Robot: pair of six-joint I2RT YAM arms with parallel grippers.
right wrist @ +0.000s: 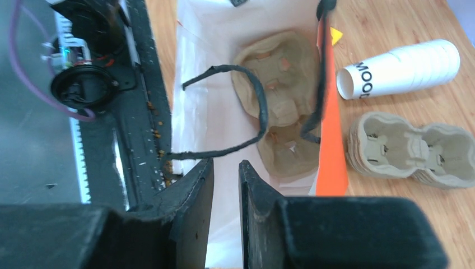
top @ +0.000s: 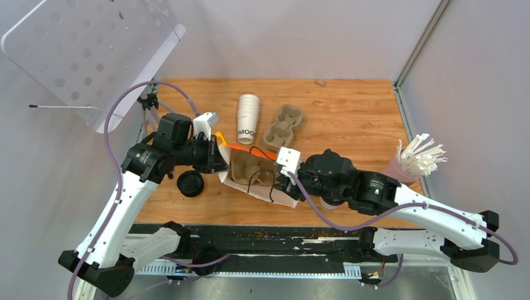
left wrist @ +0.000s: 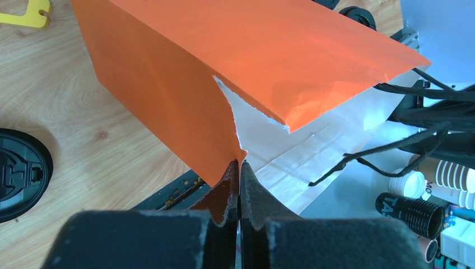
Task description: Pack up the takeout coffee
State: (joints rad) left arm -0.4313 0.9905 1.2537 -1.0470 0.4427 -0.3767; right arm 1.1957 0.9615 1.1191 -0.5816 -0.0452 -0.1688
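Observation:
An orange paper bag [top: 240,147] with a white inside [right wrist: 207,112] stands open on the table. A brown cup carrier [right wrist: 280,95] sits deep inside it, and the bag's black cord handles drape across the mouth. My left gripper [left wrist: 240,162] is shut on the bag's torn orange edge [left wrist: 224,134], at the left of the bag in the top view [top: 219,159]. My right gripper [right wrist: 226,163] is at the bag's mouth [top: 282,181], jaws slightly apart with nothing between them. The takeout coffee is not clearly in view; a white round rim [top: 329,204] peeks from under the right arm.
A stack of lidless white cups [top: 247,117] lies on its side behind the bag, beside spare carriers [top: 284,125]. A loose black lid [top: 190,184] lies left of the bag. A pink cup of straws [top: 415,159] stands at the right edge. A clear perforated panel [top: 87,50] leans at back left.

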